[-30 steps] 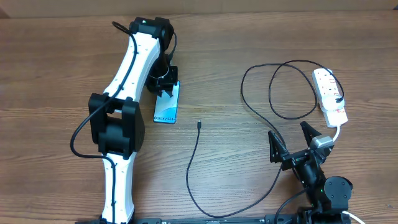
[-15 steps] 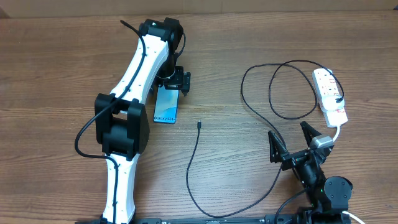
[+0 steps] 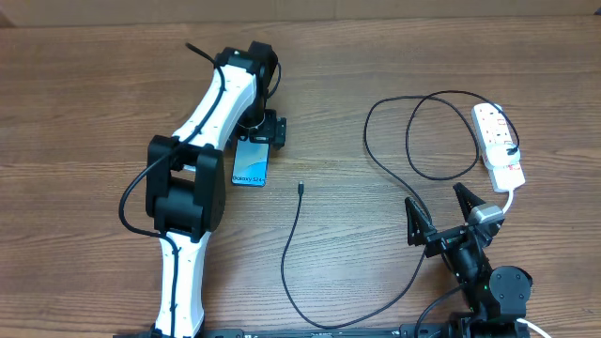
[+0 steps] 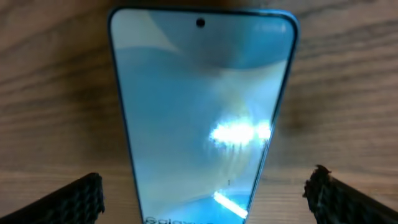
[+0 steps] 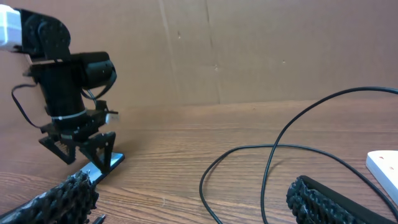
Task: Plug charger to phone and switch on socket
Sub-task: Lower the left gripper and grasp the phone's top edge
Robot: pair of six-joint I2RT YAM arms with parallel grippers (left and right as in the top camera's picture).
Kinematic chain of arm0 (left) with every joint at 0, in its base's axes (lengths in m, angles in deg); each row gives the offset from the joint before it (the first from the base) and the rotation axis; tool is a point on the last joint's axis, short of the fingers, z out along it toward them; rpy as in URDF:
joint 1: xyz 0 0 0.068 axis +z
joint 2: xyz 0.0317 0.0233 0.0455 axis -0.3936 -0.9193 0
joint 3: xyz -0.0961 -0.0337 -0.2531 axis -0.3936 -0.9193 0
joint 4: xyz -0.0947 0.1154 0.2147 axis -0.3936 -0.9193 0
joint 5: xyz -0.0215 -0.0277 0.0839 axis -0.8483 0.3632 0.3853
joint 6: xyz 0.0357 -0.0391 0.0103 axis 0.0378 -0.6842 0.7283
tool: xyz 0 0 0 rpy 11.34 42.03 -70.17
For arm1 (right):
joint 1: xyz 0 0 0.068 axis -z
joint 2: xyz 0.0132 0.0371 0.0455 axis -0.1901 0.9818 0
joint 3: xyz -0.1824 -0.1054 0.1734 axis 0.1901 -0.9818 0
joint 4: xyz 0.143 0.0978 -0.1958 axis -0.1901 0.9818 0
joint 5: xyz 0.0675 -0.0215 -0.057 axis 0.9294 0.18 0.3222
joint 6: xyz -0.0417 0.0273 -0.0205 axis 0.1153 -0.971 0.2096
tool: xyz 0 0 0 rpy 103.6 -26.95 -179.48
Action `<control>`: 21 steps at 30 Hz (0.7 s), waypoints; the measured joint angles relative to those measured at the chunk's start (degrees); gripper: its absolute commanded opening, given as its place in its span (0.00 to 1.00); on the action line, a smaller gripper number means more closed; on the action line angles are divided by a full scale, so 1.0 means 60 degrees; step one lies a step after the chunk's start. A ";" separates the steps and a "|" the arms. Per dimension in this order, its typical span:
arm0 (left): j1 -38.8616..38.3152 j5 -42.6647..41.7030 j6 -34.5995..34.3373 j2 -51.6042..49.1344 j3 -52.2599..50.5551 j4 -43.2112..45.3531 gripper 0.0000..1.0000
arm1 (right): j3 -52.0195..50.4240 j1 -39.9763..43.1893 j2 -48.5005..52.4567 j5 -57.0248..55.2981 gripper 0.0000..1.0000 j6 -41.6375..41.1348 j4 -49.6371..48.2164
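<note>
The left gripper [image 3: 261,133] stood spread wide over the far end of the phone [image 3: 251,167], its fingers pointing down. In the wrist view one finger sat to each side of the handset and neither touched it. The phone lay flat and face up on the wooden surface [image 3: 84,84], left of centre, its blue screen lit and a glare of light across the glass. The right gripper [image 3: 440,212] was likewise spread, holding nothing, held up above the surface at the right. The charger [image 3: 290,252] lay loose between the two arms. Its connector [image 3: 300,189] rested on the surface to the right of the phone's near end, near it but apart. From there the cable ran toward the front edge, curved right past the right gripper, then looped on its way to the socket [image 3: 499,143]. The socket sat near the right edge, well apart from the phone, with a white plug [image 3: 511,150] in it and a white lead [image 3: 508,199] trailing toward the right arm. Whether its switch was on could not be told.
</note>
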 measured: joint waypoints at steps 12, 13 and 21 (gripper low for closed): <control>0.0000 -0.0113 -0.0033 0.0095 -0.1042 0.1249 0.99 | 0.0000 0.0000 0.0000 -0.0004 1.00 0.0000 -0.0004; 0.0000 -0.0113 -0.0033 0.0098 -0.1056 0.1271 0.98 | 0.0000 0.0000 0.0000 0.0000 1.00 0.0000 0.0000; 0.0000 -0.0270 -0.0047 0.0113 -0.1082 0.1333 0.89 | 0.0000 0.0000 0.0000 0.0000 1.00 0.0004 0.0000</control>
